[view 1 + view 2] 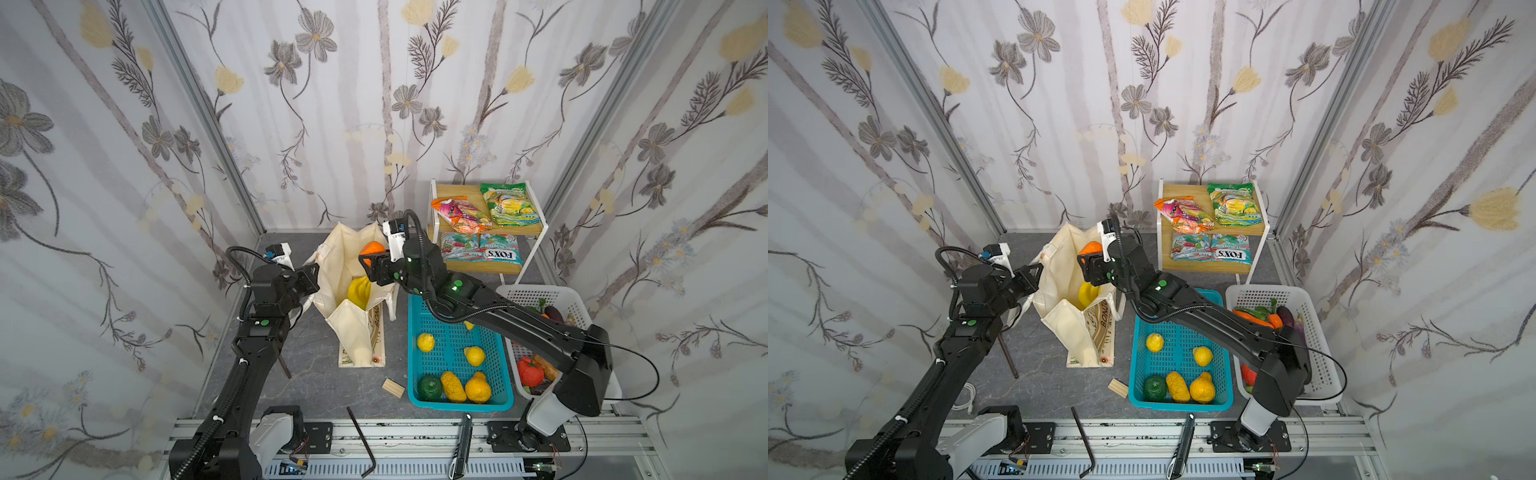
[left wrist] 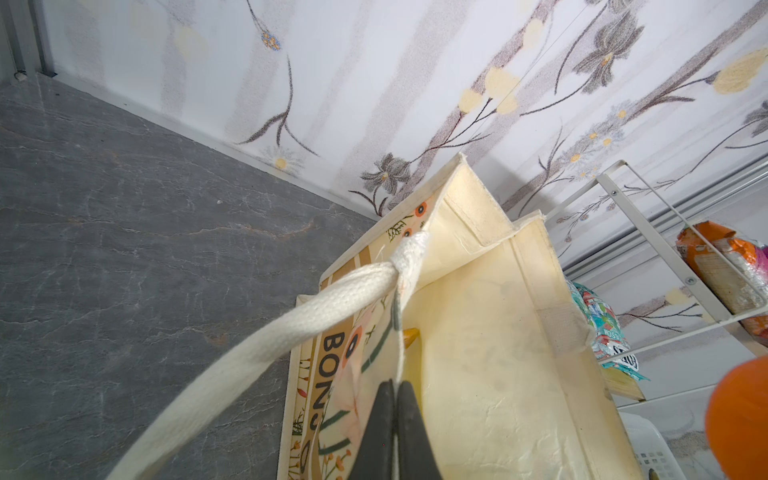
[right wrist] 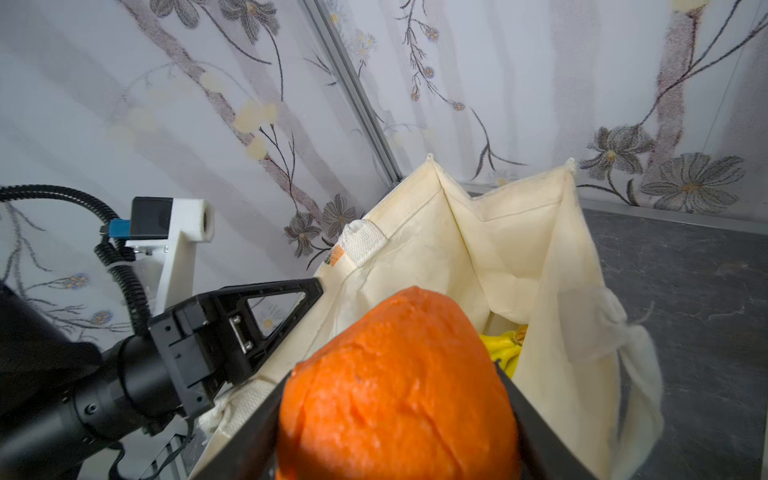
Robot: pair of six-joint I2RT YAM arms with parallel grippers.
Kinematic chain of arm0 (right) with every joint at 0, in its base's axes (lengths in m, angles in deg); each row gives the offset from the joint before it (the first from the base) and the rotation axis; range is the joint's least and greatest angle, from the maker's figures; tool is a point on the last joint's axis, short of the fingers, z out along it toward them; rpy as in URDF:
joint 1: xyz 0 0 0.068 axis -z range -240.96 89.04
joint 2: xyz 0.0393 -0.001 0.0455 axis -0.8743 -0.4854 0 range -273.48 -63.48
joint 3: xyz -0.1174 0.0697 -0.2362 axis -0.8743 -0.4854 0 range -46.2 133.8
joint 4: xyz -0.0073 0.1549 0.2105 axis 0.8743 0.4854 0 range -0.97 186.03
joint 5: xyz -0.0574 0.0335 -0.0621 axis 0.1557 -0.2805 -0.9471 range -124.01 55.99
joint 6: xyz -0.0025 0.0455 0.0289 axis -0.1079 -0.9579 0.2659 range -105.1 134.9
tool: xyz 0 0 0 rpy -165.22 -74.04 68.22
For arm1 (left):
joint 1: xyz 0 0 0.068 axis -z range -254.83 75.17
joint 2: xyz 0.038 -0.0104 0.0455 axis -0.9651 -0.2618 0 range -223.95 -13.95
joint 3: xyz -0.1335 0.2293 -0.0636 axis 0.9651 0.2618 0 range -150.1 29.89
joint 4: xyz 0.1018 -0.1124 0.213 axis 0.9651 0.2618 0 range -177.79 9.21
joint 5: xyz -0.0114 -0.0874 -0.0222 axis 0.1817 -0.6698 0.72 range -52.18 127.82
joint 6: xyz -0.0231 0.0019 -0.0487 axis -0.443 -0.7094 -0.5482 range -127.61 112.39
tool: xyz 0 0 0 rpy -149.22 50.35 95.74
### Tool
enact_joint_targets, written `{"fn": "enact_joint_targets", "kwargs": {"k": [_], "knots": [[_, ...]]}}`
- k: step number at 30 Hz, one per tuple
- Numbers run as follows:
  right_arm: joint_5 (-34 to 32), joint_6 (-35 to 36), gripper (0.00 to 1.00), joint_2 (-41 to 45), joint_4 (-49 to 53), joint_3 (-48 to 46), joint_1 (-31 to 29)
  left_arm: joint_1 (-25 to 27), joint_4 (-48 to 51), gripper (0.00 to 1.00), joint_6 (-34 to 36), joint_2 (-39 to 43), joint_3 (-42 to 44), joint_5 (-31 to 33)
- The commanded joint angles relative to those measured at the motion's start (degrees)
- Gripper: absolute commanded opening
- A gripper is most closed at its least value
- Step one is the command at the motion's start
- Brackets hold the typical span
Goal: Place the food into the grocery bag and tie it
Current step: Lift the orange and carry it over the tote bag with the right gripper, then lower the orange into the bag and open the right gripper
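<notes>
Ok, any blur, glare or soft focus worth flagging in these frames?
Both top views: sharp, evenly lit, no glare. Left wrist view: the orange at the frame edge is blurred. Right wrist view: the orange fills the foreground, fairly sharp; the bag behind it is clear.

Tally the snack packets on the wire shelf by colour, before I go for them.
orange snack packet: 1
green snack packet: 1
teal FOX'S packets: 2
Total: 4
</notes>
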Motion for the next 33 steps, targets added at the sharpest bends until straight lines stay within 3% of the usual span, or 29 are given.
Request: {"fn": "enact_joint_targets", "kwargs": {"k": [1,8,13,18,27,33], "knots": [[0.5,1.5,0.65,-7.1,4.6,7.1,-1.0,0.1,0.0,0.00,-0.8,0.0,-0.4,-1.7],[-5.6,0.2,0.65,-17.9,4.2,12.3,-0.5,0.0,0.0,0.00,-1.1,0.2,-0.5,-1.9],[-2.6,-2.6,0.66,-22.9,4.1,12.8,0.8,0.0,0.0,0.00,-1.2,0.1,-0.6,-2.2],[-0.4,-4.4,0.68,-25.5,3.9,12.8,1.1,0.0,0.0,0.00,-1.2,-0.2,-0.5,-2.3],[-2.2,-5.7,0.73,-28.7,6.0,12.8,1.8,0.0,0.0,0.00,-1.2,-0.2,-0.5,-2.1],[-1.9,-5.9,0.85,-27.6,7.0,12.8,2.4,0.0,0.0,0.00,-1.2,-0.3,-0.5,-1.9]]}}
